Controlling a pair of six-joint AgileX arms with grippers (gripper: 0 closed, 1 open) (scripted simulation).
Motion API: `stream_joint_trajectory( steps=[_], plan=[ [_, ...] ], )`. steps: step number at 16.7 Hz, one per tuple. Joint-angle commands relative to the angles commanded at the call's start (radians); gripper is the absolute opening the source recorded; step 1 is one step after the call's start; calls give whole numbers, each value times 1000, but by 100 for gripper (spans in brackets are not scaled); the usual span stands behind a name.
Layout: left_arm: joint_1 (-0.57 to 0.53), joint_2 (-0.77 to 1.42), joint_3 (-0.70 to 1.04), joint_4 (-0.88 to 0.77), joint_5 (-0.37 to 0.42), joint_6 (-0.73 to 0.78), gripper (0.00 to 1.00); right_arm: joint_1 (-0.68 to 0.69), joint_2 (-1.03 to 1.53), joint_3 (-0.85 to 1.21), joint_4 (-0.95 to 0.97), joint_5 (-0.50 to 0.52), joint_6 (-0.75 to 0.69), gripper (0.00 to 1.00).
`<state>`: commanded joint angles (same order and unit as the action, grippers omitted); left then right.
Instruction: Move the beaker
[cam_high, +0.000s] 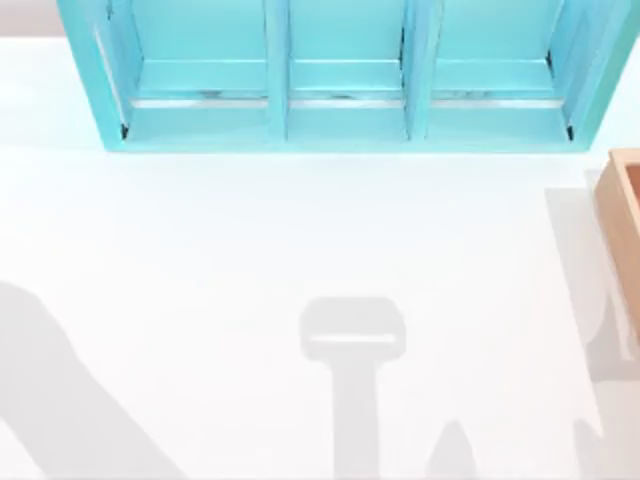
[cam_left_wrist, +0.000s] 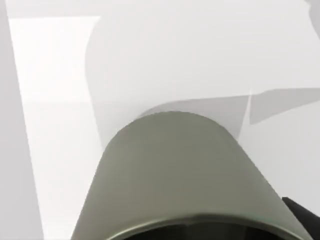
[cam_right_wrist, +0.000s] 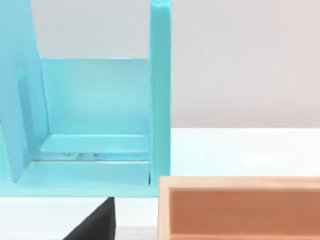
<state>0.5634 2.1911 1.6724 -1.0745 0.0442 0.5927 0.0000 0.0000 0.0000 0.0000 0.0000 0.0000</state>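
Note:
The beaker (cam_left_wrist: 180, 170) is a plain olive-grey cylinder seen very close in the left wrist view, its darker mouth toward the camera and its base toward the white table. A black part of my left gripper (cam_left_wrist: 302, 216) lies against the beaker's side near the rim. Whether the beaker stands on the table or hangs above it cannot be told. In the right wrist view a black edge of my right gripper (cam_right_wrist: 95, 224) shows low down, in front of the turquoise shelf and beside the wooden box.
A turquoise shelf (cam_high: 340, 120) with three bays spans the back of the white table; one of its bays (cam_right_wrist: 95, 125) faces the right wrist camera. A light wooden box (cam_high: 625, 215) sits at the right edge, its near wall (cam_right_wrist: 240, 207) close to the right arm. Grey arm shadows cross the front.

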Motion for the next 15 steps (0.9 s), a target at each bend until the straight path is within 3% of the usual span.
stream_joint_trajectory(
  steps=[4, 15],
  plan=[
    [0, 2, -3, 4, 0, 1, 0, 0, 0, 0, 0, 0, 0, 100],
    [0, 2, -3, 4, 0, 1, 83, 0, 0, 0, 0, 0, 0, 100]
  ],
)
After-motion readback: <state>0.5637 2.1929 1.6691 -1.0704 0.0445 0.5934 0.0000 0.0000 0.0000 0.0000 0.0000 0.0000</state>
